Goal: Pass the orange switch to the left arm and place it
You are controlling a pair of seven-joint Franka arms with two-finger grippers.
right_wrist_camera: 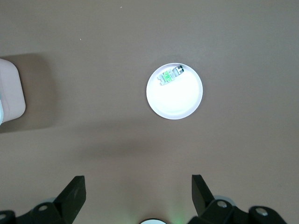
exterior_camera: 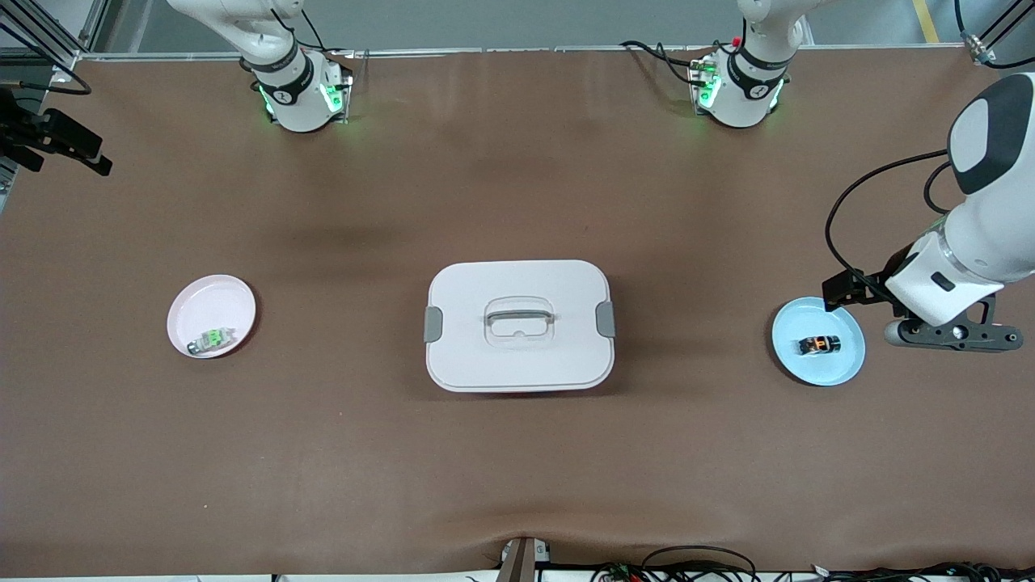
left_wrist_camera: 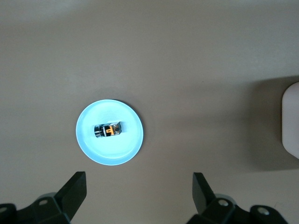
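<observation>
Front view cuts off most of the right arm, but the right gripper (right_wrist_camera: 135,196) shows at its upper-left edge, jaws spread wide and empty, high above a pink plate (exterior_camera: 212,315) holding a clear-and-green component (exterior_camera: 212,339) at that arm's end of the table. The box (exterior_camera: 519,325) sits mid-table between the two plates. Toward the left arm's end, the orange switch (exterior_camera: 819,344) lies on a blue plate (exterior_camera: 818,368), and the left gripper (left_wrist_camera: 138,191) hangs spread and empty high above the table near that plate, not touching the switch.
</observation>
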